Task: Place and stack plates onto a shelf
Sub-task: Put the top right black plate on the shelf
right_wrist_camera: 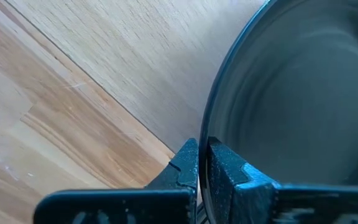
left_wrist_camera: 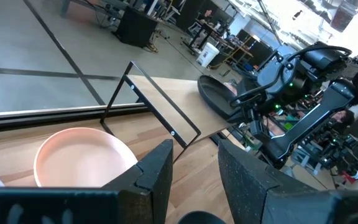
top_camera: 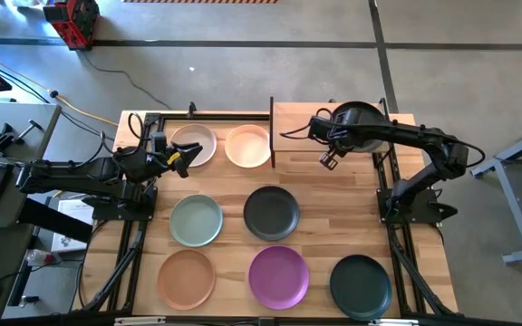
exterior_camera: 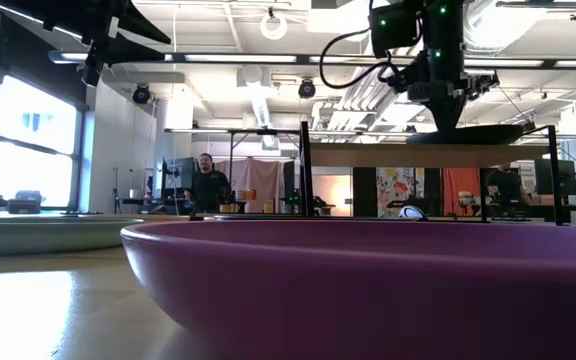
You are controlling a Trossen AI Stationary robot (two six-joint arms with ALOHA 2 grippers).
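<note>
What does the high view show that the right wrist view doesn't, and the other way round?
Only the high view: the left pincer by the beige plate, plus six more plates on the table. Only the right wrist view: the right pincer clamped on the rim of the black plate. Both: that plate on the shelf.

left claw [left_wrist_camera: 194, 180] open above beige plate [left_wrist_camera: 79, 155], black plate [left_wrist_camera: 219, 96] on shelf [left_wrist_camera: 179, 102]

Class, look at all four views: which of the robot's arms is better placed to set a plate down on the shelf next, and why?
The right. Its hand is shut on the rim of a black plate already over the shelf. The left hand is open and empty, hovering by the beige plate.
</note>
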